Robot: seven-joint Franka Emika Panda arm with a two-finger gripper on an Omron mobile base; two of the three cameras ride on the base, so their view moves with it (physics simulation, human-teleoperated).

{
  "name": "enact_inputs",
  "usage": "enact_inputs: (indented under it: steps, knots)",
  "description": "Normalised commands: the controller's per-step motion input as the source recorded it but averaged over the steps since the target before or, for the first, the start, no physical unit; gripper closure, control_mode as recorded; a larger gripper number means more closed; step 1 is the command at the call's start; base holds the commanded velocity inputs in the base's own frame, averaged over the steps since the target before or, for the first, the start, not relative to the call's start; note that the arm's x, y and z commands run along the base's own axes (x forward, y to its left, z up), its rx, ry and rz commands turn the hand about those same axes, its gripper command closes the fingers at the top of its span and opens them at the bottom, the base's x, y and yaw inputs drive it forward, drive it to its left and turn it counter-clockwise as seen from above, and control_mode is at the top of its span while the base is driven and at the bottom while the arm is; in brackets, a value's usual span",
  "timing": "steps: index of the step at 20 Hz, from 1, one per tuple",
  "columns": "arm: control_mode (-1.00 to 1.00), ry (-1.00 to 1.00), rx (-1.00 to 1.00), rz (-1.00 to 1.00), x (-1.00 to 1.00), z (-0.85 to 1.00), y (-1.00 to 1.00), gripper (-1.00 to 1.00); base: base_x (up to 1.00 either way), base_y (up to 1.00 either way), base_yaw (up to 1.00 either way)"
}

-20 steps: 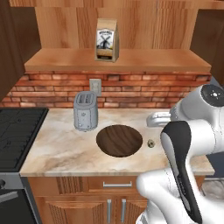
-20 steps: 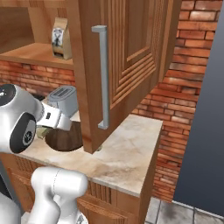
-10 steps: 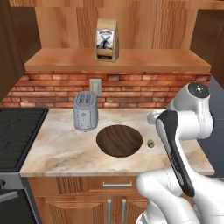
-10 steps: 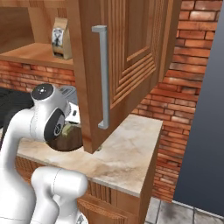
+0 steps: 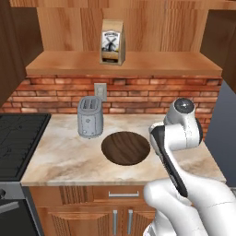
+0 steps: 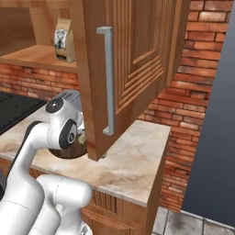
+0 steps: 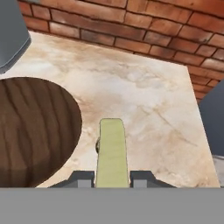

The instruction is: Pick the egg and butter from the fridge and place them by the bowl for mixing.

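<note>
Worktop [image 5: 64, 156], marbled beige, brick wall behind: carries the silver toaster [image 5: 89, 117] and the bowl [image 5: 126, 148], dark wood, wide and shallow. Butter [image 7: 112, 153], pale yellow stick: clamped between the two dark tips of the claw [image 7: 112, 178], projecting forward over bare worktop just beside the bowl's rim. A small rounded shape [image 7: 97, 146] peeks out at the stick's edge, touching or nearly so; it may be the egg, already set down, but too little shows to be sure. Arm: over the last second it has swung from the worktop's far right inward, so that its elbow now stands by the bowl's right edge and the hand has dropped behind it. Fridge [image 6: 215, 119]: dark grey flank at the right, well apart. Judgement: carry stage done, the butter is at its drop spot; what remains is lowering, release, and a clean withdrawal without knocking the small shape alongside.
</note>
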Motion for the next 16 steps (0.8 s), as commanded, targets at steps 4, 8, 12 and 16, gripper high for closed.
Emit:
enact_inputs:
  steps: [4, 8, 12, 16]
  knots:
    - [-1.00, 0.00, -0.01, 0.00, 0.00, 0.00, 0.00, 1.00, 0.00, 0.00, 0.00]
    - [-1.00, 0.00, 0.00, 0.00, 0.04, -0.03, 0.00, 1.00, 0.00, 0.00, 0.00]
    - [-1.00, 0.00, 0.00, 0.00, 0.07, -0.24, 0.00, 1.00, 0.00, 0.00, 0.00]
    - [-1.00, 0.00, 0.00, 0.00, 0.12, -0.21, -0.05, 1.00, 0.00, 0.00, 0.00]
